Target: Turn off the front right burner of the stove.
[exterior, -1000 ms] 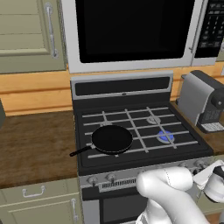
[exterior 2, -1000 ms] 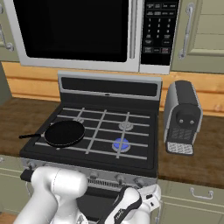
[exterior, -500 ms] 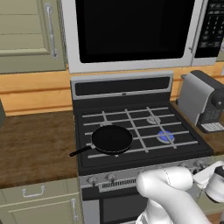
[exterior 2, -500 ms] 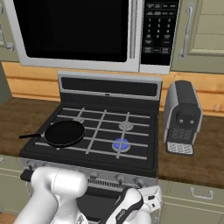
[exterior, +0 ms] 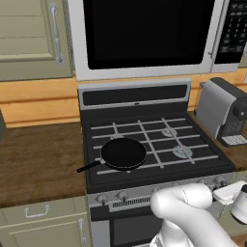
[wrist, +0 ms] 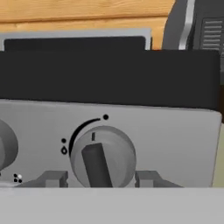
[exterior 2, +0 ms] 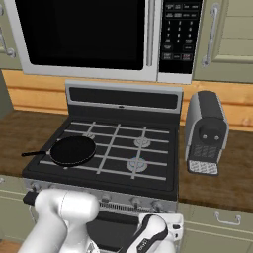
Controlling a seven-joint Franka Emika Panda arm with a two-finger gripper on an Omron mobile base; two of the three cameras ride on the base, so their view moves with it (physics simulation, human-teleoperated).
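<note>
The stove (exterior: 144, 99) (exterior 2: 118, 99) is a black gas range with thin grey grates. Its front right burner (exterior: 183, 153) (exterior 2: 137, 164) is a plain grey cap with no blue glow. In the hand view a round silver knob (wrist: 103, 162) on the stove's silver front strip sits between my two fingertips (wrist: 52, 178), which stand apart without touching its sides. My gripper (wrist: 100, 178) is open around this knob. The knob's dark bar points up, tilted slightly left, near the small line mark. My hand (exterior: 230, 192) is low at the strip's right end.
A black frying pan (exterior: 123, 153) (exterior 2: 73, 150) rests on the front left grate. A grey coffee machine (exterior: 223, 113) (exterior 2: 205, 132) stands on the wooden counter right of the stove. A microwave (exterior: 144, 34) hangs above. Another knob (wrist: 6, 146) lies to the left.
The blue flame glow at the front right burner has gone out; the cap is now plain grey. The arm has hardly moved.
</note>
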